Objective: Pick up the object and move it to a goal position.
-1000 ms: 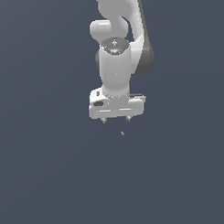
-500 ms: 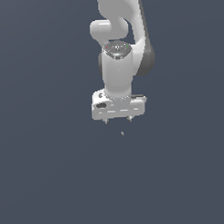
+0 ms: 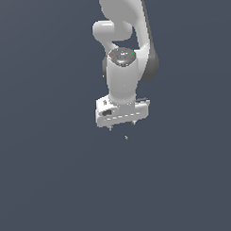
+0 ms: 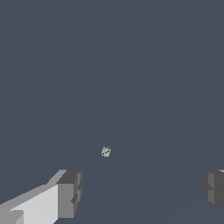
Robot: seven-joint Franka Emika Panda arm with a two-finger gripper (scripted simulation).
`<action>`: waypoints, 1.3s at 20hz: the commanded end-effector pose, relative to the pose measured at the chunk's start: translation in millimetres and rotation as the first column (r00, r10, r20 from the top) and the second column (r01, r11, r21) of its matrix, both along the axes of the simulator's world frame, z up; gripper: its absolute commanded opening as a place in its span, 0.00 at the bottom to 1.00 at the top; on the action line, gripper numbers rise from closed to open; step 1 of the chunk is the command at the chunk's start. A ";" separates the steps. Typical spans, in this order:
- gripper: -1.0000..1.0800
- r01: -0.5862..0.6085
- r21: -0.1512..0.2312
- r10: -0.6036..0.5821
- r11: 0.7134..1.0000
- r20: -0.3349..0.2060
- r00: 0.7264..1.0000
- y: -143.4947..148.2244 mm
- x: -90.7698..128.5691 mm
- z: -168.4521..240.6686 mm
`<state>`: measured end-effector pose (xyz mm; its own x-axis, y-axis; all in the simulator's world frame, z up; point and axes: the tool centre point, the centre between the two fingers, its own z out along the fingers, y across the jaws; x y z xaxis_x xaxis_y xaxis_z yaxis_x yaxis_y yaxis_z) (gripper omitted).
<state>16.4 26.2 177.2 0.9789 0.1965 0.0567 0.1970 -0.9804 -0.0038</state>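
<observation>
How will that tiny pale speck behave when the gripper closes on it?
The object looks far smaller than the gripper's fingers, so probably very light and easily knocked aside. Its lumpy outline suggests it may shift or tumble rather than roll. Its stiffness cannot be judged.

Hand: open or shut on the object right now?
Open. In the wrist view the two fingers stand wide apart, and the object lies free beyond them, untouched by the hand.
</observation>
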 end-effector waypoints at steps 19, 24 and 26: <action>0.96 -0.549 -0.034 0.548 0.835 -0.038 0.836 9.3 -12.4 -59.0; 0.96 -0.669 -0.033 0.668 0.742 -0.046 0.743 12.8 -16.5 -73.6; 0.96 -0.713 -0.032 0.712 0.700 -0.049 0.701 14.3 -18.2 -79.3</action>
<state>-0.5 39.3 102.3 0.5859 0.8104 0.0040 0.8102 -0.5858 0.0188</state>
